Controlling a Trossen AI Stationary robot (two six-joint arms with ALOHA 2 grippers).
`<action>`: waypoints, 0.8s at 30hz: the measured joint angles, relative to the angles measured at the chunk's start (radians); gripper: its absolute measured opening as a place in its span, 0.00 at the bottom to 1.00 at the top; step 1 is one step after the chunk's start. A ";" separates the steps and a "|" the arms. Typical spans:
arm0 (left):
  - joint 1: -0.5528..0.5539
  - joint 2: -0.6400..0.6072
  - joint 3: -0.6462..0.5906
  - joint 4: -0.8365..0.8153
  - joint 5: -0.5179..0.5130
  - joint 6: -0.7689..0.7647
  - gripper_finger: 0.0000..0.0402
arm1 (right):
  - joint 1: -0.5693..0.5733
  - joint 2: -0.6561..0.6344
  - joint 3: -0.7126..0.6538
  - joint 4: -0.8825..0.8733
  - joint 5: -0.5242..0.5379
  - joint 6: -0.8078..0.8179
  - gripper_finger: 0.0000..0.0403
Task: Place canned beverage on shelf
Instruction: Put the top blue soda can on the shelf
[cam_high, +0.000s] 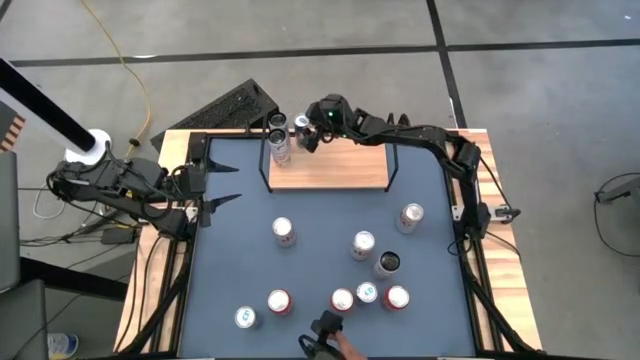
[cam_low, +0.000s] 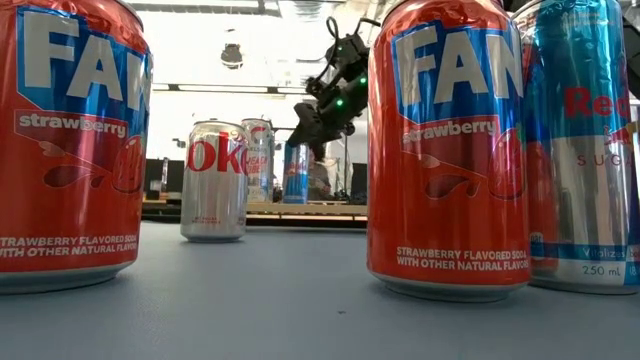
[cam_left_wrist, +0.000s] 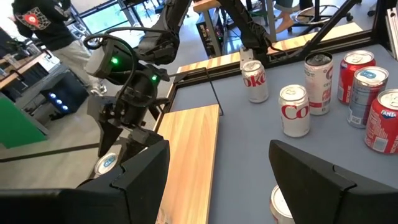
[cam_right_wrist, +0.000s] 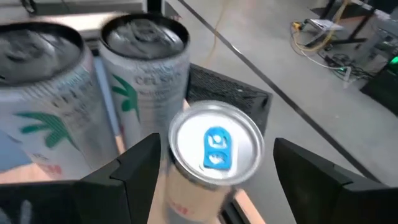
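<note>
1. The slim blue-tab can (cam_right_wrist: 214, 152) stands between the right gripper's (cam_right_wrist: 214, 165) spread fingers at the shelf's (cam_high: 330, 172) far left end, next to two Celsius cans (cam_high: 279, 140) already standing there. The fingers sit either side of the can top with a gap showing, so I judge the grip loosened or just letting go; whether the pads still touch the wall I cannot tell.
2. Step in hand, as I read it: setting this can down on the board, at or near release.
3. The next move calls for a straight lift clear of the can top before any sideways travel, since the Celsius cans stand just beside and a swing could tip them.
4. Edges: the can is near the board's back edge and the thin black upright at that end; a large black panel lies beyond the table rim there.
5. Open room: most of the shelf to the right of these cans is bare wood.
6. The left gripper (cam_high: 225, 185) waits at the left side of the blue-grey table (cam_high: 240, 270), partly open and holding nothing.
7. Nine other cans stand loose on the mat, among them a Diet Coke can (cam_high: 283, 232), all well apart from the shelf.
</note>
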 joint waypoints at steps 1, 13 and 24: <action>0.000 0.000 0.000 0.000 0.000 0.000 0.66 | -0.002 0.000 0.000 0.001 -0.006 0.003 0.72; 0.000 0.000 0.000 0.000 0.000 0.000 0.66 | -0.009 0.000 0.000 -0.022 -0.021 0.028 0.63; 0.000 0.000 0.000 0.000 0.000 -0.001 0.66 | -0.008 -0.002 0.001 -0.051 -0.021 0.028 0.40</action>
